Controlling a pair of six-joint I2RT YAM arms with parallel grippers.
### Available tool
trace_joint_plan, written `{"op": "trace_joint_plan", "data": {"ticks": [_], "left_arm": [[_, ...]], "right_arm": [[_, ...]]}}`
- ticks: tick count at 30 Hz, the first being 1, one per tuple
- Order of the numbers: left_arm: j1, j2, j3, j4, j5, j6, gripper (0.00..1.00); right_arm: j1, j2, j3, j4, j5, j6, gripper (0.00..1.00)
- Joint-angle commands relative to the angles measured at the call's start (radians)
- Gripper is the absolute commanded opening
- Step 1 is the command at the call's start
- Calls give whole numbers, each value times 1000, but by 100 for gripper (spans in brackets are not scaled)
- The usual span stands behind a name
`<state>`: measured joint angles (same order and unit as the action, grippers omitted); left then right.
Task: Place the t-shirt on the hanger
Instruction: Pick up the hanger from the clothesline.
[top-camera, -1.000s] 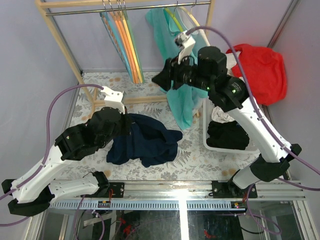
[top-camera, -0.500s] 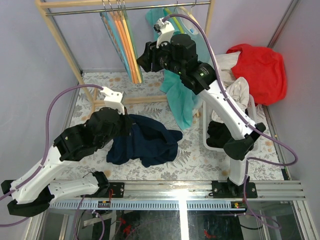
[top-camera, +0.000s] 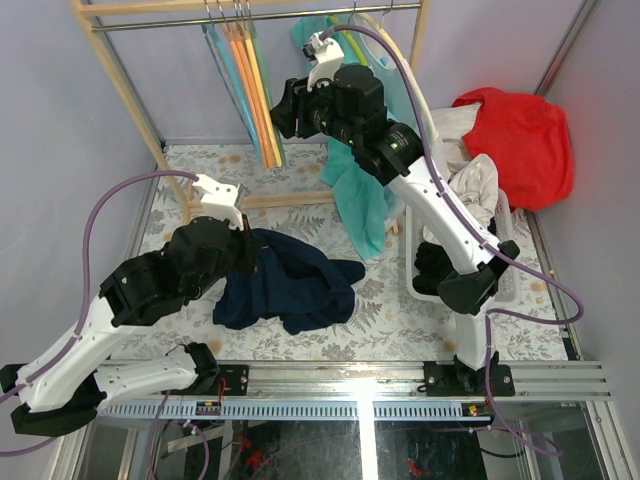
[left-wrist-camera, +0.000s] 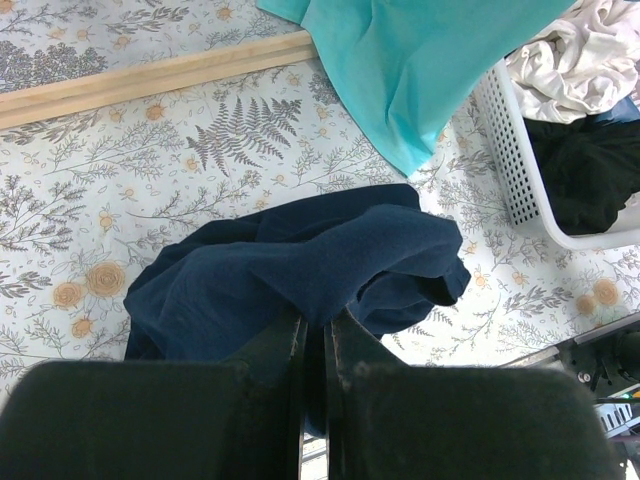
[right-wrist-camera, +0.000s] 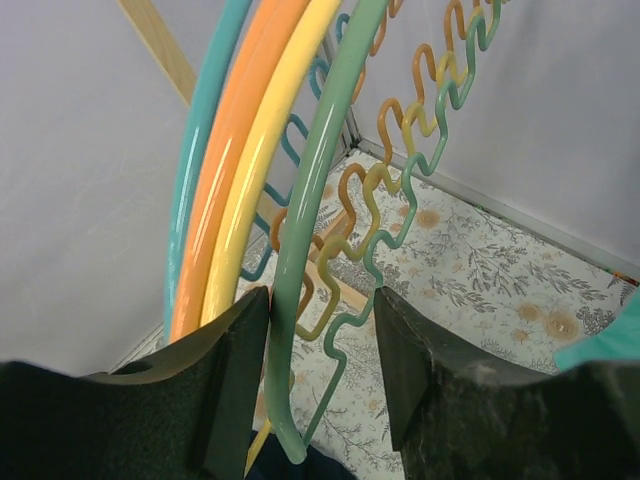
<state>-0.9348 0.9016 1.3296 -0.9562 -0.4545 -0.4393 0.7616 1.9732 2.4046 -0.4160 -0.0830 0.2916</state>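
While the left arm bends low over it, the t-shirt (top-camera: 290, 285) lies crumpled on the floral table (top-camera: 400, 310) in the top view. The right gripper (top-camera: 283, 108) reaches up among the row of coloured hangers (top-camera: 250, 85) on the wooden rack (top-camera: 130, 110).

In the left wrist view, the left gripper (left-wrist-camera: 314, 328) is closed tight, with a raised fold of the navy cloth pinched at its tips.

In the right wrist view, the right gripper's jaws stand partly apart, straddling the hanger (right-wrist-camera: 325, 190) without clamping it. The hanger's mint-green arm runs just beside one finger (right-wrist-camera: 235, 370), next to the yellow hanger (right-wrist-camera: 262, 170) and the orange hanger (right-wrist-camera: 235, 150).
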Motion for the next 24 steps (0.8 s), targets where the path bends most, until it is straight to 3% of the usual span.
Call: {"op": "trace_joint_plan", "data": {"ticks": [1,20,24], "left_arm": [[4,-15,42,50,-11,17,0],[5,-21,53,42,-16,24,0],[5,-22,53,39,-19,26,0]], "right_arm": [[-2,27,57,50,79,-14,53],[16,-15,16,91,286,-129,54],[15,-9,17,106,293,-140,50]]}}
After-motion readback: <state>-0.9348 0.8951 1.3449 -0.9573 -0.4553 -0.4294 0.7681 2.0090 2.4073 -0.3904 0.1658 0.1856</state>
